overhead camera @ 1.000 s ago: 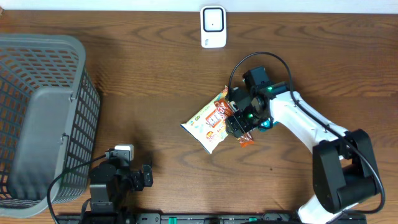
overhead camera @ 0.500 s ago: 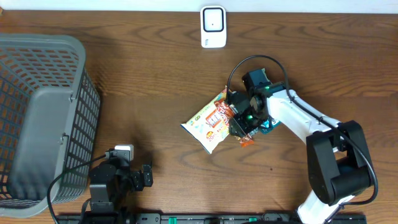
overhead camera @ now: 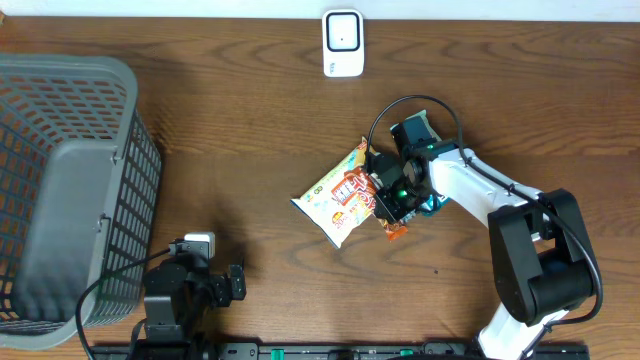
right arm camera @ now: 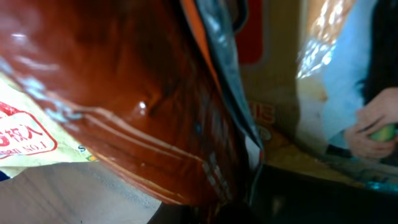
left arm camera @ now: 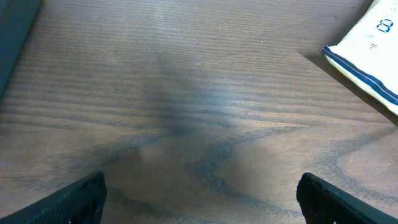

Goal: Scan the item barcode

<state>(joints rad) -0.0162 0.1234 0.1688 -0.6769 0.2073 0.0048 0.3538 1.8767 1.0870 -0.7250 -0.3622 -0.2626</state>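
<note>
Dark wood table (overhead camera: pixel 250 120) carries the snack bag (overhead camera: pixel 338 197) near its middle, the right gripper (overhead camera: pixel 388 195) pinched shut on a red-brown packet by the bag's right edge. Slick foil may slip or tear on lifting, before it reaches the scanner (overhead camera: pixel 343 43) at the far edge. Only the right wrist view shows the crumpled foil up close; the left gripper (left arm camera: pixel 200 194) gapes wide, empty.

Bare table (overhead camera: pixel 240 130) between snack bag (overhead camera: pixel 335 197) and basket (overhead camera: pixel 70 190): wide passage. Right of snack bag: right arm (overhead camera: pixel 480 190) blocks. Scanner (overhead camera: pixel 343 43) well beyond snack bag, open strip between. Left arm (overhead camera: pixel 175 290) near-left of snack bag.
</note>
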